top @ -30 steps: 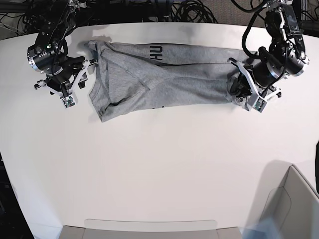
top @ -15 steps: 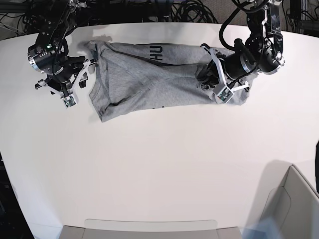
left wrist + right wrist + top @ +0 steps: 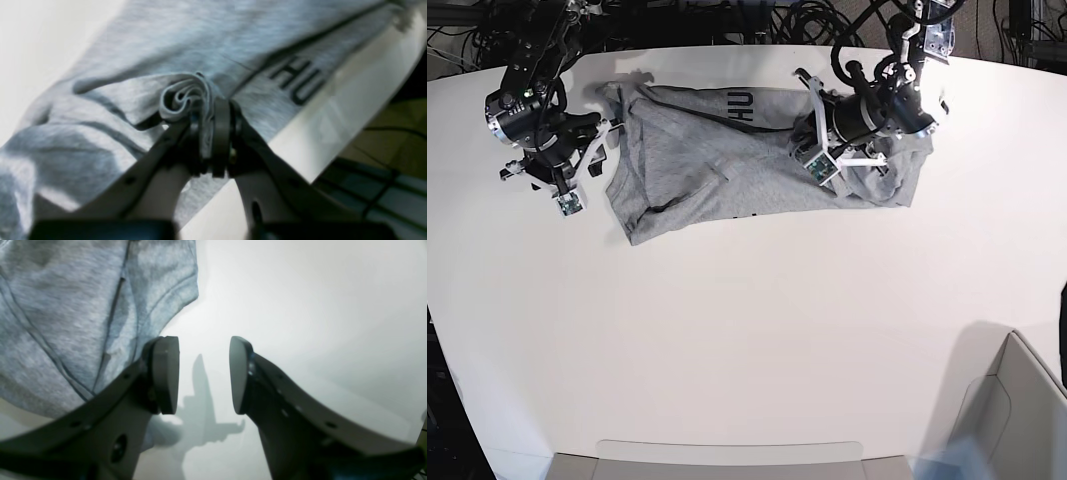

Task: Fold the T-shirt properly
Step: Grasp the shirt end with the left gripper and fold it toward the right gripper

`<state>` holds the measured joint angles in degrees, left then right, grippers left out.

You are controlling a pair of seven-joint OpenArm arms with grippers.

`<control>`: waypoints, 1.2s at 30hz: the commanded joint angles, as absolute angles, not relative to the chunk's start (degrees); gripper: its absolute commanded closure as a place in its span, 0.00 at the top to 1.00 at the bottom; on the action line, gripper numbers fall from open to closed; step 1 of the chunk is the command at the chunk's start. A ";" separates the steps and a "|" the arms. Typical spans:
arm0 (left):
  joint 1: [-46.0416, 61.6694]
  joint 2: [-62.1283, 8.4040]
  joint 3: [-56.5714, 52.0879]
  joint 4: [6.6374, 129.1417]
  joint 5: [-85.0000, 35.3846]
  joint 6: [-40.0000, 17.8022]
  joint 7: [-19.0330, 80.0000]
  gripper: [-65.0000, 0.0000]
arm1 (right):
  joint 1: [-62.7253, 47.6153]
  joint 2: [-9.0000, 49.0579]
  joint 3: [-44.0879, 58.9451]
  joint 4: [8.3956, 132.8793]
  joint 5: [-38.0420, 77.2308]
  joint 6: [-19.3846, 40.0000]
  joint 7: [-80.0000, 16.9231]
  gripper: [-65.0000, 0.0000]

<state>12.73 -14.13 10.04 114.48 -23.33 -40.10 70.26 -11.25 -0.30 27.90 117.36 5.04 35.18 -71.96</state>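
1. Where the base view is nearest the camera, the white counter (image 3: 757, 350) lies as a broad bare stretch, with a pale box wall (image 3: 1017, 400) at its near right corner.
2. The T-shirt (image 3: 717, 170) lies toward the counter's far side, spread left to right; its near hem runs in a slanted line, and the lower-left corner pokes out toward the open room.
3. The left hand (image 3: 812, 150) sits over the shirt's right part, clamped on a bunched roll of grey fabric (image 3: 185, 96); the wrist view shows the cloth pinched between the pads.
4. The shirt's right end is folded over itself beneath that arm, in a rumpled lump.
5. The right hand (image 3: 203, 373) hangs just off the shirt's left edge, its pads apart with only bare counter between them; a sleeve hem (image 3: 173, 296) lies beside one pad.
6. Dark lettering (image 3: 297, 80) runs near the shirt's far edge, close to the counter's rim, with cables (image 3: 807, 20) beyond.
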 commanded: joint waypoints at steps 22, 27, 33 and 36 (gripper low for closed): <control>9.71 -12.97 5.32 115.82 -30.81 -40.00 69.05 0.19 | -9.45 0.22 27.91 116.53 5.32 35.65 -71.16 0.38; 7.69 -12.35 1.98 115.82 -37.23 -40.00 69.05 0.32 | -9.19 0.40 27.91 115.74 5.32 35.74 -71.16 0.38; 5.49 -12.70 1.63 115.91 -39.69 -40.00 69.05 0.33 | -9.10 0.48 27.91 115.38 5.32 35.74 -71.16 0.38; 5.67 -12.88 2.24 116.00 -35.30 -32.48 68.97 0.32 | -9.27 0.57 27.91 115.38 5.32 35.74 -71.16 0.38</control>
<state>6.13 -12.56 2.26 114.89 -34.39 -30.98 70.06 -9.74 0.14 27.90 114.58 4.80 35.18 -71.96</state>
